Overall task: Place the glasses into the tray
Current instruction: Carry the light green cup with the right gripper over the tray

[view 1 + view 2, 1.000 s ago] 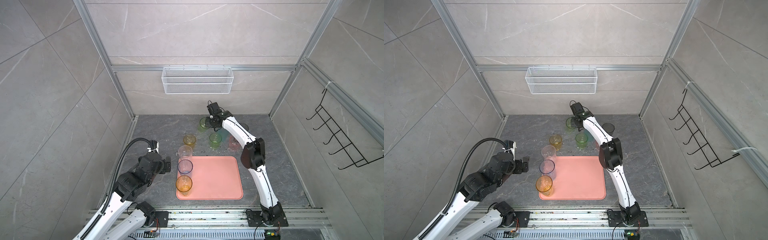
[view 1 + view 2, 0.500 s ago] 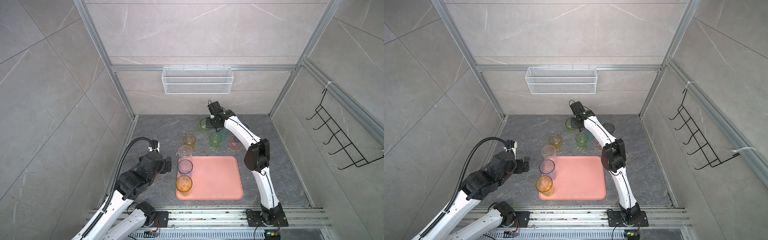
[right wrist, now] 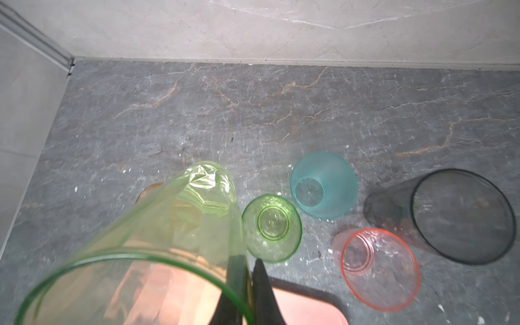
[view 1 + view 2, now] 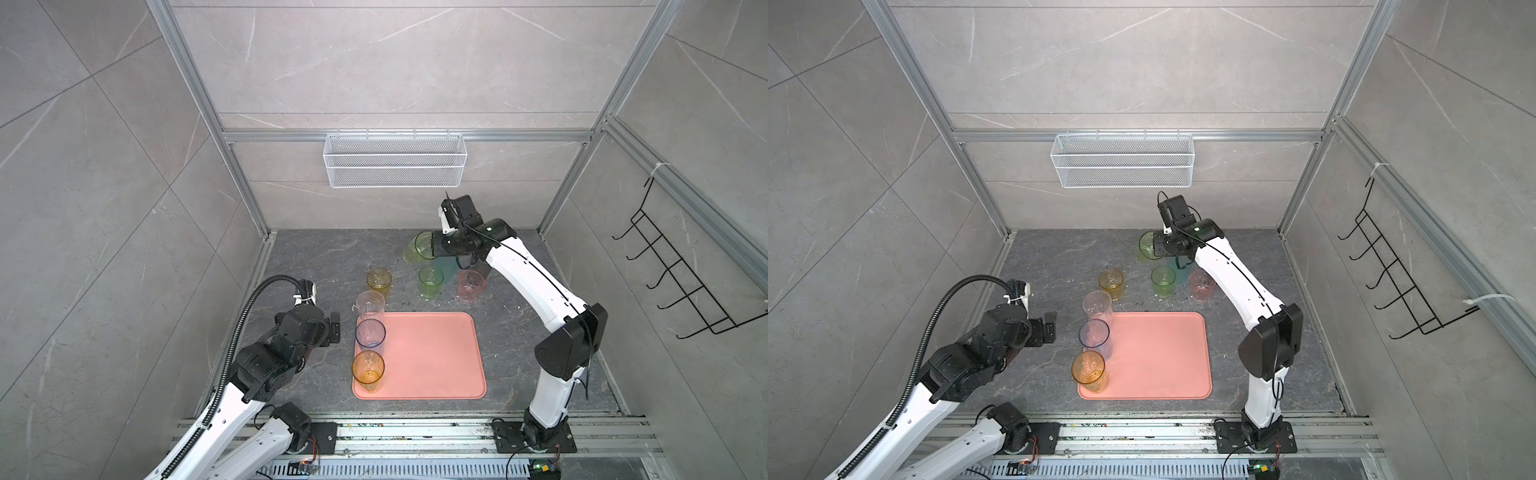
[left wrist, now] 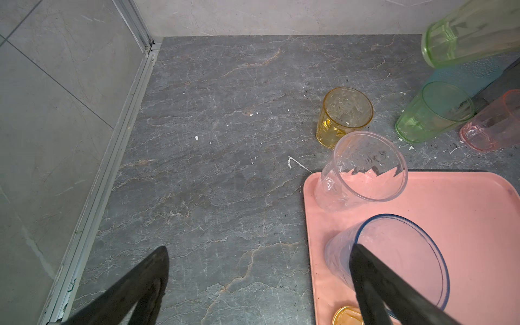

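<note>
Tall amber glass (image 5: 347, 316) is cut off at the edge — tall green glass (image 5: 472, 31) too.

Shiny clear plastic against dull veined stone
Smooth, glossy, see-through green plastic in the tall green tumbler (image 3: 168, 219); matt salmon-pink plastic for the tray (image 4: 436, 357); dark grey veined stone-look tabletop (image 4: 316, 266), low sheen, flecked with white specks; white-coated wire mesh in the basket (image 4: 395, 166); brushed aluminium frame rails (image 4: 270, 136); ribbed black plastic conduit (image 4: 248, 303).
</note>
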